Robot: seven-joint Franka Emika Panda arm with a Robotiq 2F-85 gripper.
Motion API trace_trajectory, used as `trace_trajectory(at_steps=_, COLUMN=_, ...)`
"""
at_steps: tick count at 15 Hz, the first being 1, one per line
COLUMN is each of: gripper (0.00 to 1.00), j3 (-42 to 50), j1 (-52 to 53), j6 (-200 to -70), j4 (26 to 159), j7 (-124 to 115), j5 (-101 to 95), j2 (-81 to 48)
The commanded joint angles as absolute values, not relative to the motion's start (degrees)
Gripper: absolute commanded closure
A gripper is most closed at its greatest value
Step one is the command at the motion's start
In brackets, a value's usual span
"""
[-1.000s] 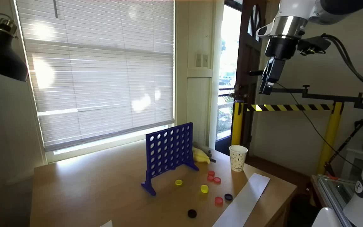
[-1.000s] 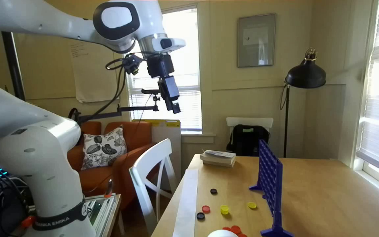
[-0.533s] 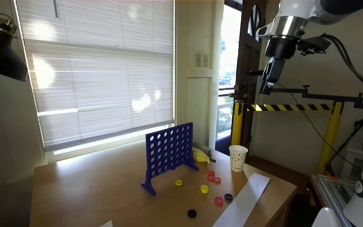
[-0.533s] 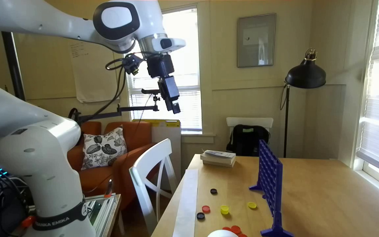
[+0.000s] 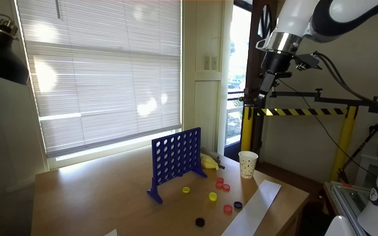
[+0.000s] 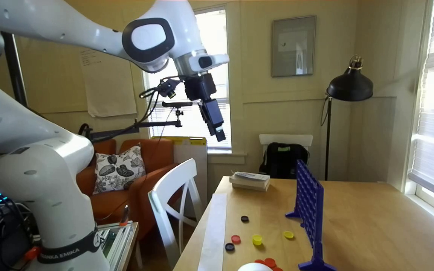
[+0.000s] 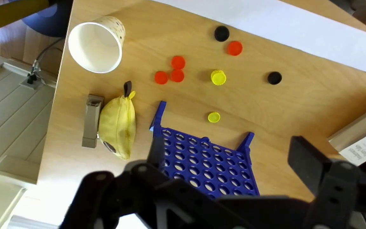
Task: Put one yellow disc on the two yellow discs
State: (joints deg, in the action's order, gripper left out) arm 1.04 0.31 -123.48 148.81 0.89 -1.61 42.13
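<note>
One yellow disc (image 7: 213, 117) lies alone on the table (image 7: 300, 105) between the blue grid (image 7: 199, 161) and the stacked yellow discs (image 7: 218, 77), while your gripper (image 7: 228, 153) hangs above table height, its fingers (image 7: 308, 163) spread wide apart.

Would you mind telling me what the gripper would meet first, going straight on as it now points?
Probably the stacked yellow discs or the tabletop close beside them; both exterior views line the gripper up roughly there, but depth is unclear.
</note>
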Motion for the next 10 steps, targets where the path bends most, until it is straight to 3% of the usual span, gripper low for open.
trace_trajectory(at_steps=1, gripper=0.00, j3=2.0, j1=0.7, j6=-129.9, j4=149.6, j7=0.3, j5=1.0, j2=38.5)
trace_trajectory(at_steps=10, gripper=0.00, j3=2.0, j1=0.6, j6=-132.3, j4=149.8, j7=0.8, j5=2.6, j2=35.5)
